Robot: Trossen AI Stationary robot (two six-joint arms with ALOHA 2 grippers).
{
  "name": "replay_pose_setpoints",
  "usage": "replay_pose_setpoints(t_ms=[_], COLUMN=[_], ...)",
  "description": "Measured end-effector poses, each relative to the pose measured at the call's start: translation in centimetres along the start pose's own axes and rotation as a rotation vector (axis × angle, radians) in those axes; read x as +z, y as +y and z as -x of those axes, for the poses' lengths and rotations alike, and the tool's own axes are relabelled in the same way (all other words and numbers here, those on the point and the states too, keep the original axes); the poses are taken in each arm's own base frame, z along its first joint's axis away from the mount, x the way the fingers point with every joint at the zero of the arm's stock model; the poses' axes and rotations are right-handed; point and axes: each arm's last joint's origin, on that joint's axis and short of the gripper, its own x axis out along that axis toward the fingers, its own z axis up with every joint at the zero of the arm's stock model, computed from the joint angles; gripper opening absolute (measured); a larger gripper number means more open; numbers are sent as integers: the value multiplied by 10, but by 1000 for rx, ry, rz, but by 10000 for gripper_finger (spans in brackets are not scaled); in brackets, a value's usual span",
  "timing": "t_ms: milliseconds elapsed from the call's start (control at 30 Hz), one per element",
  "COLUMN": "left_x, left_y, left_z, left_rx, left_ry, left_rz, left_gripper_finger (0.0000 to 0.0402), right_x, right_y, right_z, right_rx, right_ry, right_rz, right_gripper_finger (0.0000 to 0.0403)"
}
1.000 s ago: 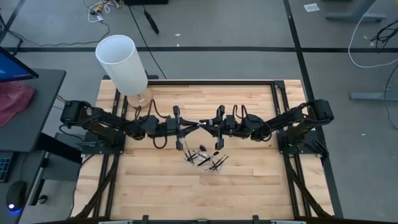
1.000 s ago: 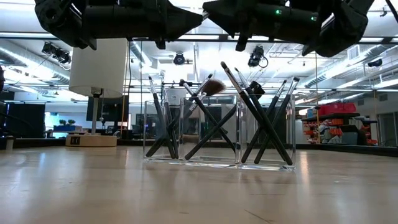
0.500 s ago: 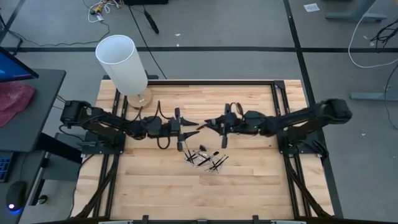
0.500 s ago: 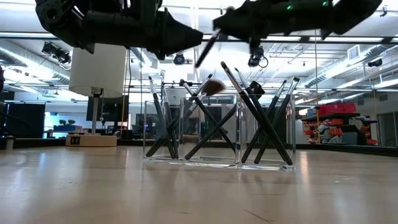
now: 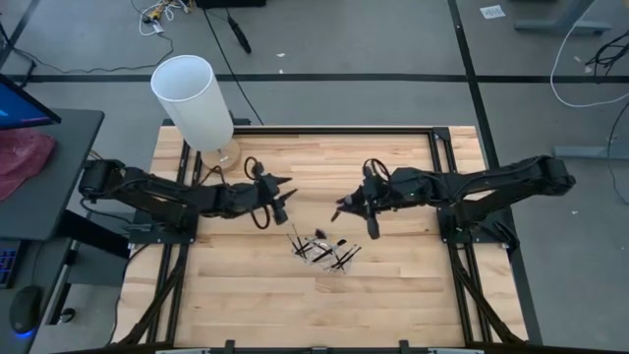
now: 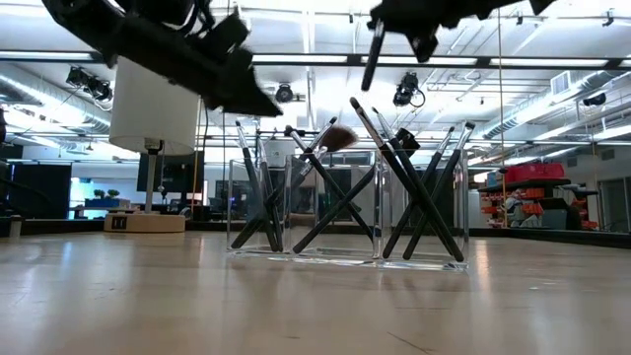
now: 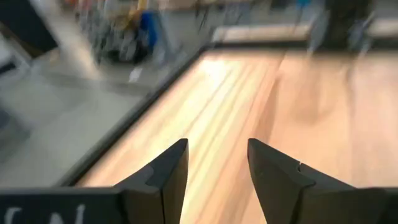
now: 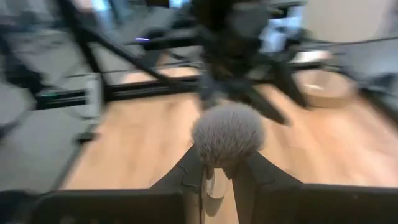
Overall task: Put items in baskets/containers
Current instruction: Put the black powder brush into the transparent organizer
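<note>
Right gripper [image 8: 217, 177]: fingers clamped on a brush [image 8: 227, 134]; the grey-white bristle head stands just past the fingertips in the right wrist view. From above, the gripper [image 5: 344, 207] sits over the table's middle, right of centre, with the brush's dark handle [image 5: 372, 222] pointing toward the near edge.
Brush in low view: dark handle [image 6: 373, 54] hangs nearly upright from the gripper, above the holder and apart from it.
Left gripper [image 7: 214, 162]: fingers apart, nothing between them, only bare wood beyond. From above it [image 5: 286, 197] is left of centre, well apart from the right gripper.
Holder [image 6: 350, 258]: clear, low, with compartments, standing on the table between the two grippers and nearer the front edge [image 5: 324, 251].
Brushes in holder [image 6: 424, 197]: several thin black sticks leaning crosswise against the clear walls; one with a brownish tuft [image 6: 338, 137] at the top.
Table [image 5: 256, 305]: pale wood, framed by dark rails.
Cylinder [image 5: 193, 100]: tall, white, on a round wooden base at the far left corner, behind the left arm and apart from it.
Obstructions: nothing lies between the held brush and the holder's open top.
</note>
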Motion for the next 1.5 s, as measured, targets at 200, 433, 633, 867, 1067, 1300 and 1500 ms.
replay_pose_setpoints(t_ms=[200,433,633,867,1067,1300,1500], left_x=[-17,-22,-20,-20,-19,-19,-19], left_y=[8,8,8,8,8,8,8], left_z=[10,10,10,10,10,9,9], left_rx=[60,92,91,90,90,90,89], left_ry=[193,230,219,211,209,205,201], left_rz=[11,60,70,75,77,80,83], left_gripper_finger=[161,160,160,160,160,161,161], right_x=[1,-29,-55,-71,-73,-83,-92], right_y=[7,18,27,25,25,26,26], right_z=[-15,-58,-85,-100,-101,-107,-114], right_rx=[215,311,345,235,219,223,217], right_ry=[-6,76,138,150,153,181,192], right_rz=[-31,-45,-46,-28,9,42,43], right_gripper_finger=[42,43,43,43,43,43,43])
